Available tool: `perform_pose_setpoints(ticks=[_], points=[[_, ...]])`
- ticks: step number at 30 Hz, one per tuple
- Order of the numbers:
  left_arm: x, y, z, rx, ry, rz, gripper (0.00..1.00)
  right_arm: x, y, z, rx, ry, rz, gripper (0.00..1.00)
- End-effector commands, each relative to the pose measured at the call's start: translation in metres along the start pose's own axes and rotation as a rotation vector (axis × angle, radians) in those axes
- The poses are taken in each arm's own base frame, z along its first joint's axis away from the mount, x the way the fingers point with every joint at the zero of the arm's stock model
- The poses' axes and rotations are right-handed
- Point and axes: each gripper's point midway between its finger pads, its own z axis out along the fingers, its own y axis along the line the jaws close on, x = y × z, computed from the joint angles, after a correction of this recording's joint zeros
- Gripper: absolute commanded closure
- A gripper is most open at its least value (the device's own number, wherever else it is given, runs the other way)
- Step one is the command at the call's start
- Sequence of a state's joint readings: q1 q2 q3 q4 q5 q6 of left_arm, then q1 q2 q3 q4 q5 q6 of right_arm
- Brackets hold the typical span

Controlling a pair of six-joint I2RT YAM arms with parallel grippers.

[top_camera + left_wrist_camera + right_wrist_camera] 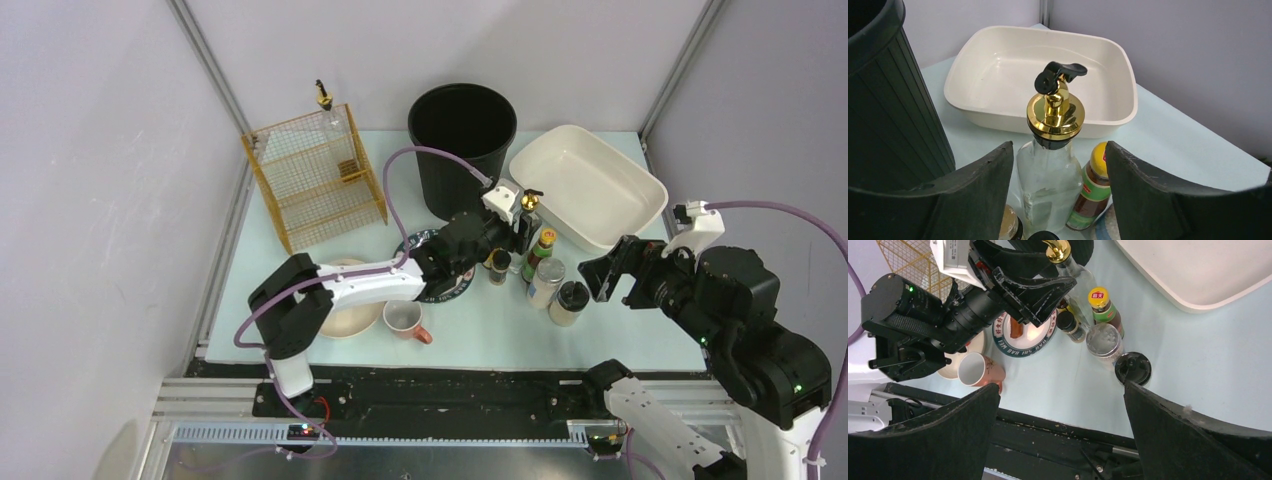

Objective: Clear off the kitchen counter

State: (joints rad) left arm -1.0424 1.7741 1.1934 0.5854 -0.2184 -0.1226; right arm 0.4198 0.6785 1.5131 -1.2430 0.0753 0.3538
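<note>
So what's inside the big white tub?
Nothing that shows: the white tub looks bare inside. The gold bottle cap covers a bit of its near side, so that bit is unseen.

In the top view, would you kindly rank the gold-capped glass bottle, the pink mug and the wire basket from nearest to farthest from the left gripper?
1. Gold-capped glass bottle, between the left gripper's open fingers.
2. Pink mug, toward the front edge.
3. Wire basket, far left corner.
</note>
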Motion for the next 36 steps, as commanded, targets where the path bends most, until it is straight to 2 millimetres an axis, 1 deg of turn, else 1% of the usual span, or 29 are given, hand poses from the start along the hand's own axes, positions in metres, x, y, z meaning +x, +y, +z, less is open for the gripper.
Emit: perform_pose_setpoints(ticks=[1, 5, 6, 7, 8, 10, 17, 20, 23, 25, 26, 27, 28, 30, 32, 36], points=[[-0.029, -0.001, 0.009, -0.025, -0.088, -0.008, 0.3, -0.004, 0.005, 0.0, -0.034, -0.022, -0.008, 0.01], [-0.029, -0.002, 0.014, -0.026, -0.09, -0.009, 0.34, -0.002, 0.006, 0.002, -0.039, -0.013, -0.007, 0.01], [-0.026, -0.002, 0.016, -0.026, -0.086, -0.01, 0.34, -0.001, 0.007, 0.002, -0.04, -0.012, -0.006, 0.01], [-0.028, -0.003, 0.017, -0.024, -0.091, -0.013, 0.35, -0.001, 0.007, 0.002, -0.04, -0.013, -0.007, 0.01], [-0.026, -0.003, 0.019, -0.023, -0.086, -0.014, 0.36, -0.001, 0.006, 0.002, -0.039, -0.013, -0.008, 0.01], [-0.028, -0.006, 0.022, -0.015, -0.093, -0.018, 0.38, -0.001, 0.006, 0.002, -0.039, -0.014, -0.008, 0.01], [-0.024, -0.009, 0.03, -0.006, -0.087, -0.023, 0.54, 0.001, 0.005, 0.002, -0.036, -0.007, -0.012, 0.01], [-0.022, -0.01, 0.032, -0.003, -0.083, -0.026, 0.58, 0.002, 0.005, 0.003, -0.035, -0.005, -0.014, 0.0], [-0.016, -0.01, 0.034, -0.001, -0.072, -0.027, 0.63, 0.002, 0.005, 0.004, -0.035, -0.003, -0.015, 0.01], [-0.015, -0.011, 0.035, -0.001, -0.069, -0.026, 0.7, 0.002, 0.005, 0.004, -0.037, -0.003, -0.015, 0.01], [-0.014, -0.01, 0.035, -0.004, -0.068, -0.024, 0.77, 0.002, 0.005, 0.004, -0.036, -0.003, -0.015, 0.01], [-0.013, -0.01, 0.035, -0.005, -0.065, -0.02, 0.82, 0.002, 0.005, 0.005, -0.036, -0.003, -0.014, 0.0], [-0.014, -0.009, 0.035, -0.01, -0.067, -0.015, 0.91, 0.002, 0.005, 0.005, -0.037, -0.002, -0.015, 0.01], [-0.015, -0.007, 0.035, -0.017, -0.068, -0.005, 0.99, 0.003, 0.005, 0.006, -0.038, 0.0, -0.015, 0.01], [-0.02, -0.008, 0.034, -0.015, -0.076, 0.003, 1.0, 0.003, 0.005, 0.006, -0.039, 0.0, -0.015, 0.01], [-0.042, -0.01, 0.032, -0.011, -0.111, -0.005, 1.0, 0.002, 0.006, 0.008, -0.038, -0.004, -0.015, 0.01]])
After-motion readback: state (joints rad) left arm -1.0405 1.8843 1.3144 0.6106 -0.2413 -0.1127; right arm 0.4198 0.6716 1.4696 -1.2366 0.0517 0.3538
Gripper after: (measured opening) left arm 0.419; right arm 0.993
